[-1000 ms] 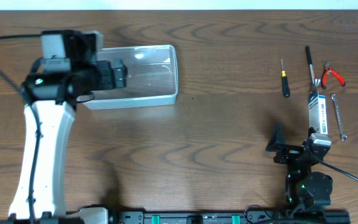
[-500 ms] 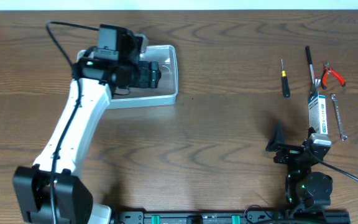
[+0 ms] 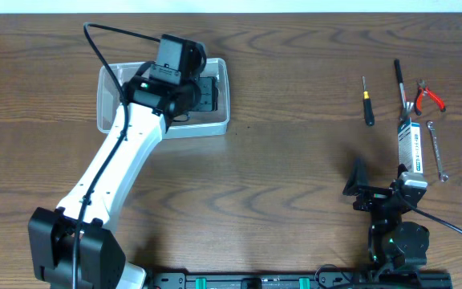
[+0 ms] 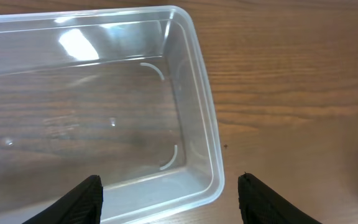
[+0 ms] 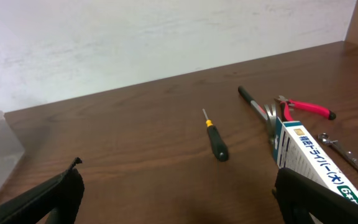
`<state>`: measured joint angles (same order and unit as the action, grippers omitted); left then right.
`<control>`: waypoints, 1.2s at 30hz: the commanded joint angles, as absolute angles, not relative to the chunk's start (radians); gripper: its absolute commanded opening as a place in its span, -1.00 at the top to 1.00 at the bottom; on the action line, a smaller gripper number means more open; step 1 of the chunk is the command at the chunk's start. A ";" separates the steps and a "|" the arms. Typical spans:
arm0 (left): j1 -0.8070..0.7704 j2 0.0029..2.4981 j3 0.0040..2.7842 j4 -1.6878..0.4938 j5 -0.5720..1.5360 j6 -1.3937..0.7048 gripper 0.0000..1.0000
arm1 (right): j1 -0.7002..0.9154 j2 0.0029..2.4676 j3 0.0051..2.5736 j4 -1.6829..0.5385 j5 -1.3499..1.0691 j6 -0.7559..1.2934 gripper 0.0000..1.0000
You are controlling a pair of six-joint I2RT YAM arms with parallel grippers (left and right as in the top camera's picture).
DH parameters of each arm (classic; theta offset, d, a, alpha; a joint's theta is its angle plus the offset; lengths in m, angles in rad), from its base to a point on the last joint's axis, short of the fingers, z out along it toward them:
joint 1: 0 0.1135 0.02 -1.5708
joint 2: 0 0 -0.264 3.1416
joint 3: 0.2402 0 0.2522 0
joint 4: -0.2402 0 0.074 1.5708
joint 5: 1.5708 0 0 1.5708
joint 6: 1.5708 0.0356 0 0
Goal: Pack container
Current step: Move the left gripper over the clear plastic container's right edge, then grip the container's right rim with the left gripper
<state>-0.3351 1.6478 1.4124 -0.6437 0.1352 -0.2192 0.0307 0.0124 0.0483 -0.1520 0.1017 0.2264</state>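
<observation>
The clear plastic container (image 3: 111, 90) sits at the back left of the table and is empty. In the left wrist view its right end (image 4: 197, 118) fills the left and middle of the frame. My left gripper (image 3: 207, 94) hovers over the container's right end, open and empty; its fingertips (image 4: 169, 196) straddle the near right corner. My right gripper (image 3: 379, 186) hovers at the front right, open and empty (image 5: 179, 193). A small black and yellow screwdriver (image 3: 367, 104) lies at the back right, also in the right wrist view (image 5: 215, 142).
At the back right lie a black-handled tool (image 3: 399, 80), red-handled pliers (image 3: 428, 96), a white and blue box (image 3: 410, 146) and a wrench (image 3: 436, 148). The box (image 5: 309, 158) lies close to my right gripper's right finger.
My left arm has swung to the right, from the container's left end to over its right end. The right arm has not moved.
</observation>
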 commanded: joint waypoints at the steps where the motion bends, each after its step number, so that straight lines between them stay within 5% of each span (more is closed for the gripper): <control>1: -0.366 1.670 1.414 -0.638 0.010 -0.296 -0.21 | 0.026 0.007 0.044 -0.150 0.100 0.220 -0.99; 10: -0.414 1.768 1.414 -0.619 -0.012 -0.343 -0.21 | 0.026 0.007 0.044 -0.150 0.100 0.220 -0.99; 18: -0.414 1.797 1.414 -0.595 -0.008 -0.342 0.22 | 0.026 0.007 0.044 -0.150 0.100 0.220 -0.98; 36: -0.479 1.798 1.414 -0.572 0.070 -0.323 0.22 | 0.026 0.007 0.044 -0.150 0.100 0.220 -0.98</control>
